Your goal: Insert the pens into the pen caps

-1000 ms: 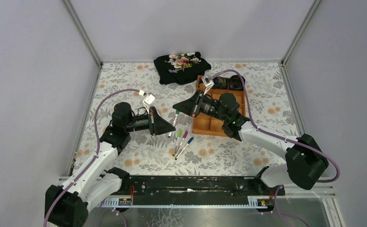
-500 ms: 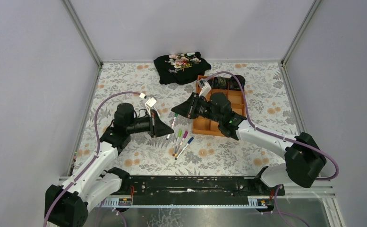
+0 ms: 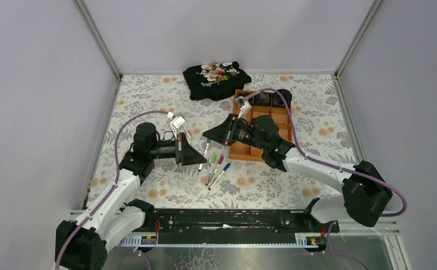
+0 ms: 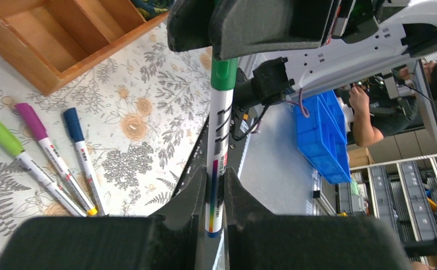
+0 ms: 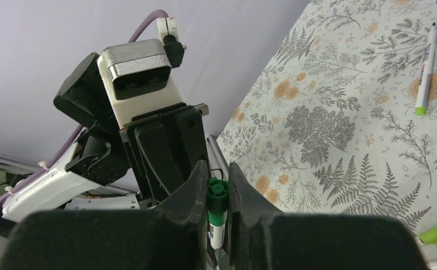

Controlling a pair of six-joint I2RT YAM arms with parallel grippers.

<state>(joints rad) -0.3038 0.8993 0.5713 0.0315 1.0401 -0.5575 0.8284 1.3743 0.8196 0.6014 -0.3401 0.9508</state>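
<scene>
My left gripper (image 4: 211, 177) (image 3: 203, 160) is shut on the tail end of a white-barrelled pen (image 4: 218, 140) (image 3: 206, 151), held above the table. A dark green cap (image 4: 223, 73) (image 5: 217, 194) sits on the pen's far end. My right gripper (image 5: 217, 174) (image 3: 207, 136) is shut on that cap, facing the left gripper. Three capped pens lie side by side on the table: light green (image 4: 2, 138), magenta (image 4: 31, 119) and blue (image 4: 73, 125); they also show in the top view (image 3: 216, 169). One uncapped pen with a green tip (image 5: 426, 64) lies apart.
An orange wooden tray (image 3: 283, 121) (image 4: 47, 50) with several cells stands to the right of the grippers, dark items in its far cells. A black folded cloth (image 3: 216, 80) lies at the back. Metal frame posts edge the floral table.
My right gripper has moved slightly nearer, in step with the left gripper. The left gripper has shifted slightly nearer with the pen.
</scene>
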